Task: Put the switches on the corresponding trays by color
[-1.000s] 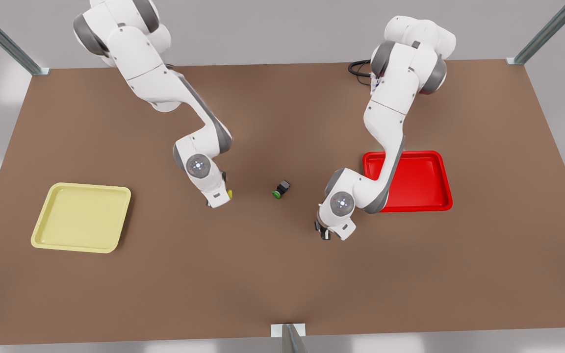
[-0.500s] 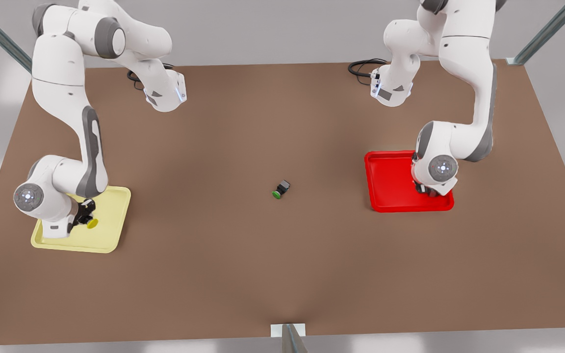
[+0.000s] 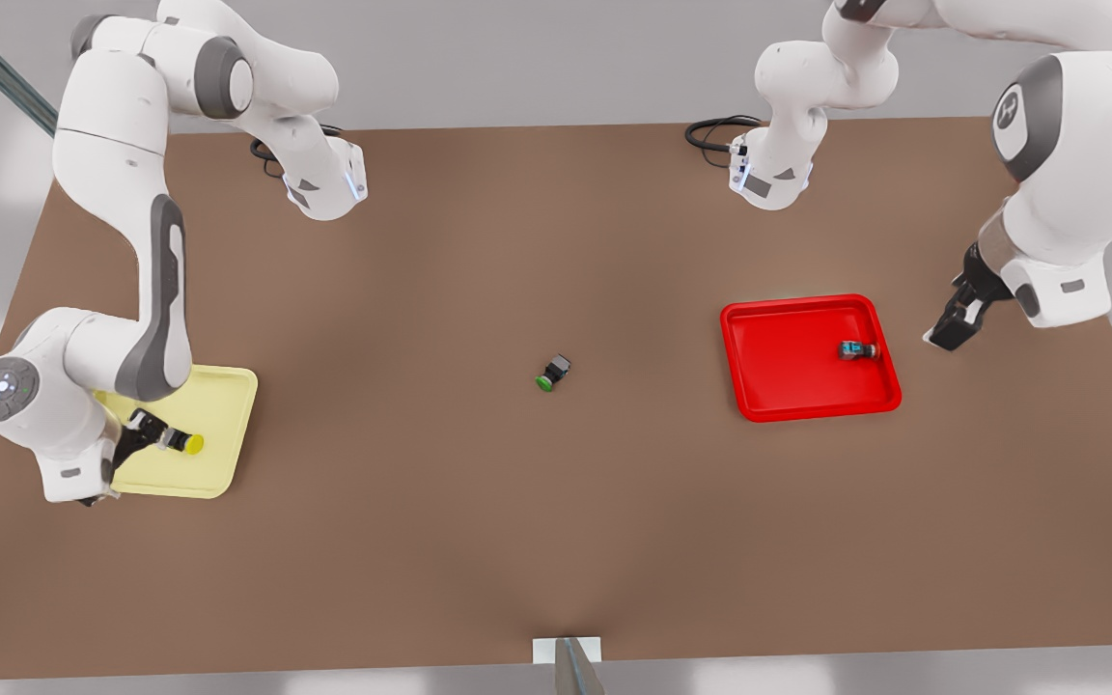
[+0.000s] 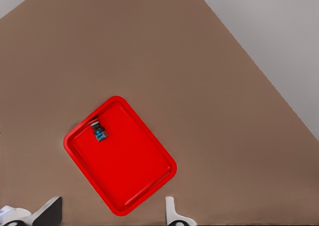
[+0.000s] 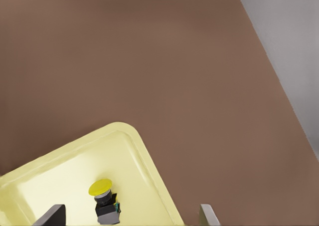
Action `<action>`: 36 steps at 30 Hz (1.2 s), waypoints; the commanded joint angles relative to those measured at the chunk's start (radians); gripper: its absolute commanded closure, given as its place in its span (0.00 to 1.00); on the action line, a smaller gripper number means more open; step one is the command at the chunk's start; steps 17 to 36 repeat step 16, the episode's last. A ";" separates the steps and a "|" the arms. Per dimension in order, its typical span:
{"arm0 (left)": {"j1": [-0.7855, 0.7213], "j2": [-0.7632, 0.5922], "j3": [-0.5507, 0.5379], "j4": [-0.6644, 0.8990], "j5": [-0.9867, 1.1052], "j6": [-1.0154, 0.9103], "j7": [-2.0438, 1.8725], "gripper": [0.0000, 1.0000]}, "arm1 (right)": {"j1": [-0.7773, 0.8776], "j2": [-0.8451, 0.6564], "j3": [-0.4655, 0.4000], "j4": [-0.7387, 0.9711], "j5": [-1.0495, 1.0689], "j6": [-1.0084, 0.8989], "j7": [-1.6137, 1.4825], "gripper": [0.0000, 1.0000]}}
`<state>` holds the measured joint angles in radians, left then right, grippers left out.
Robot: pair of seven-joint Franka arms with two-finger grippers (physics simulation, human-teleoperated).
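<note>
The yellow switch (image 3: 184, 443) (image 5: 103, 200) lies in the pale yellow tray (image 3: 218, 405) (image 5: 60, 186) at the front view's left. My right gripper (image 3: 131, 436) (image 5: 128, 218) hovers open just above it, holding nothing. The red switch (image 3: 858, 349) (image 4: 99, 132) lies on its side in the red tray (image 3: 788, 386) (image 4: 134, 171) at the front view's right. My left gripper (image 3: 954, 323) (image 4: 112, 213) hangs open, raised beyond the red tray's right rim. The green switch (image 3: 552, 373) lies on the table between the two trays.
The brown table (image 3: 556, 541) stretches wide around both trays. Both arm bases and a black cable (image 3: 710, 135) stand at the back edge. A metal bracket (image 3: 566, 656) sits at the front edge.
Both arms carried their switches from the table's middle out to the trays and let go. The left gripper then rose and pulled away to the right; the right one lifted slightly.
</note>
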<state>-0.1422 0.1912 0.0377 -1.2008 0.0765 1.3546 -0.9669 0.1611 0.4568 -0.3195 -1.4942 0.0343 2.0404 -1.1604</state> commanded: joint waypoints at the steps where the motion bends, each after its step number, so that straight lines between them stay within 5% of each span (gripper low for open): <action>1: -0.005 -0.001 -0.001 -0.002 -0.026 -0.061 1.004 0.00 | 0.034 -0.020 0.039 0.106 0.045 -0.527 0.777 0.00; 3: -0.010 0.016 0.001 0.000 -0.034 -0.092 1.002 0.00 | 0.034 -0.156 0.100 0.112 -0.025 -0.674 1.142 0.00; 6: -0.040 0.020 -0.001 0.000 -0.069 -0.094 0.999 0.00 | 0.028 -0.349 0.134 0.101 -0.102 -0.758 1.134 0.00; 11: -0.037 0.020 0.005 0.000 -0.099 -0.140 1.001 0.00 | -0.029 -0.446 0.160 0.042 -0.100 -0.784 1.153 0.00; 36: -0.019 0.053 0.007 0.000 -0.112 -0.131 1.002 0.00 | -0.084 -0.441 0.168 0.038 -0.100 -0.830 1.168 0.00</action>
